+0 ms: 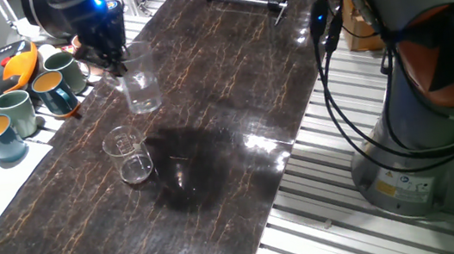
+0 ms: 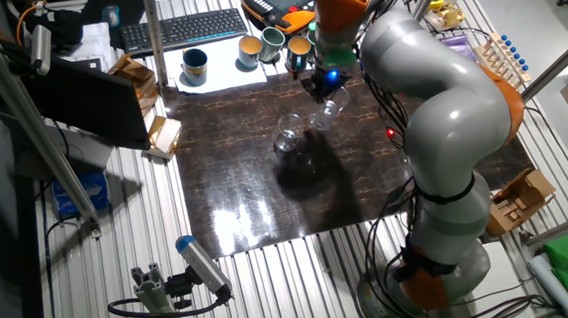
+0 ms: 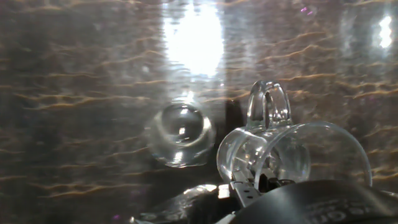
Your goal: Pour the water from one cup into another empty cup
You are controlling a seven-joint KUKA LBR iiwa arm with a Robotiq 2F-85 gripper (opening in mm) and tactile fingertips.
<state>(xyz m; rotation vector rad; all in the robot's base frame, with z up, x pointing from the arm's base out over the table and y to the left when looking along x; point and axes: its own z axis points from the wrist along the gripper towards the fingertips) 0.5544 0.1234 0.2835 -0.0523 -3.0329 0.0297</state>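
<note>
**One cup in my grip, the other waiting: the pour has not begun**

My gripper [image 1: 115,63] is closed on the rim of the taller clear cup [image 1: 140,84], one finger inside the wall and one outside as far as I can judge. The cup hangs below me near the far-left part of the dark table [image 1: 232,100], close to upright, and it appears to be lifted off the surface. The shorter clear glass [image 1: 129,156] stands upright on the table, near the held cup but apart from it and not yet under its rim.

I judge the step in hand to be the carry to the receiving glass. The tipping is not yet done. The next move calls for bringing the held rim over the short glass's mouth, then rolling my wrist slowly so the stream falls inside. The mouth is a small target, and a rim grip on smooth glass could slip as I turn.

Each fixed view gives the layout: the gap between the two cups, and the coloured mugs [image 1: 13,114] standing off the table's edge, well clear of my path. The hand view shows the gap too, but not the mugs. It looks down into the held cup [image 3: 292,155] and the glass [image 3: 180,134], which looks empty, and it shows a clear loop [image 3: 267,102] like a handle at the held cup's side. The water I cannot make out in any view.
</note>
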